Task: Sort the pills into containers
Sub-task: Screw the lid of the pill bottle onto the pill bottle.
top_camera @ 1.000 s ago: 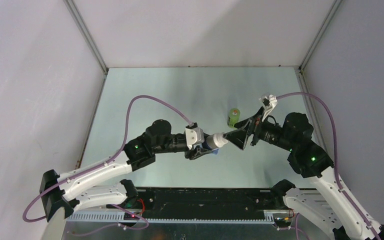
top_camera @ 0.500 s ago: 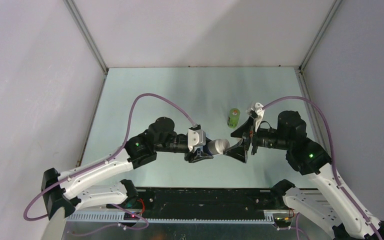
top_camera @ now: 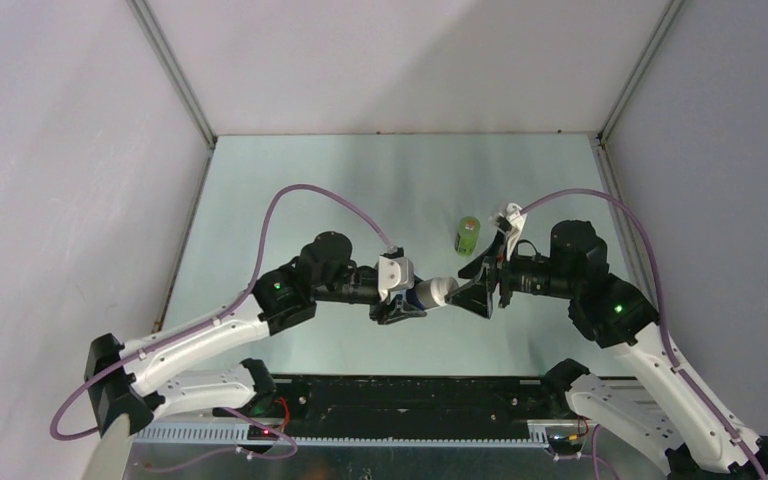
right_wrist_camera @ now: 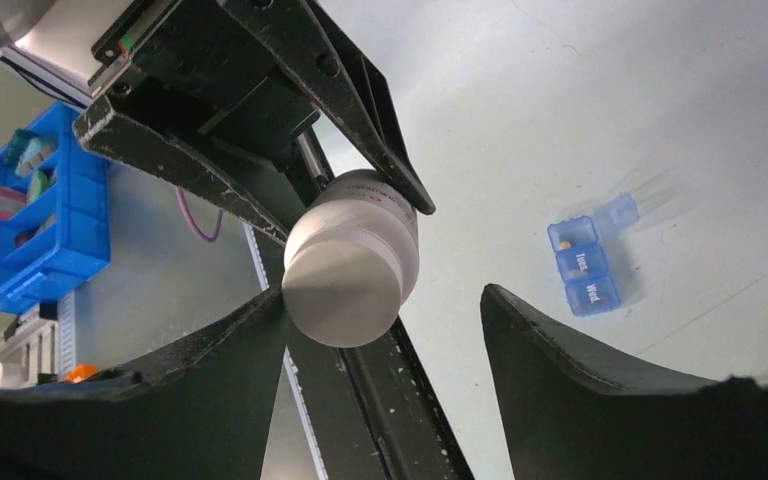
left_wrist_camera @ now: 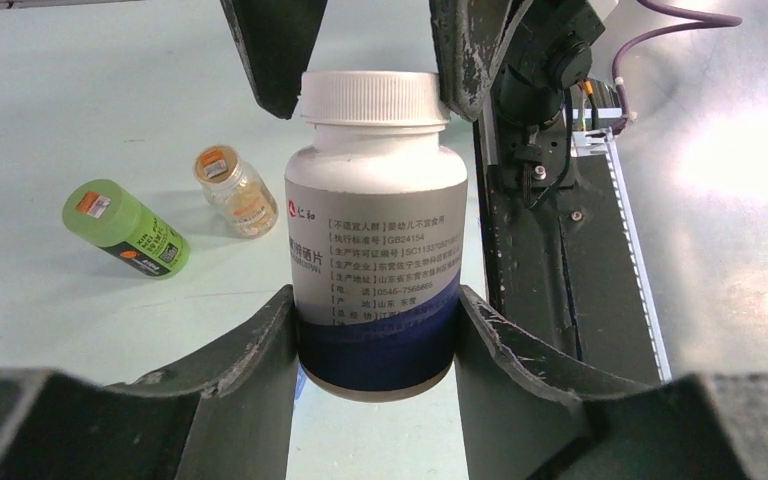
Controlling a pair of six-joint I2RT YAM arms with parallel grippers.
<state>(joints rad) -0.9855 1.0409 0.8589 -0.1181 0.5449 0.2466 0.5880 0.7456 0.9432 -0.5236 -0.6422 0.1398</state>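
Note:
My left gripper [left_wrist_camera: 375, 300] is shut on the blue-banded base of a white pill bottle [left_wrist_camera: 375, 230] and holds it out level toward the right arm [top_camera: 430, 293]. The bottle's white cap [right_wrist_camera: 345, 285] sits between the fingers of my right gripper [right_wrist_camera: 385, 300], which is open. One finger touches the cap's side and the other stands clear of it. On the table below lies a blue weekly pill organiser [right_wrist_camera: 585, 265], with something orange in one compartment. A green bottle [left_wrist_camera: 125, 228] and a small amber bottle [left_wrist_camera: 234, 190] stand on the table beyond.
The green bottle [top_camera: 468, 235] lies just behind the right gripper [top_camera: 475, 285]. The black rail [left_wrist_camera: 550, 260] at the table's near edge runs on the near side of both grippers. A blue parts bin [right_wrist_camera: 35, 220] sits off the table.
My right gripper has turned and come down a little by the bottle's cap, and its jaws have narrowed. The left gripper still holds the bottle, having shifted only slightly.

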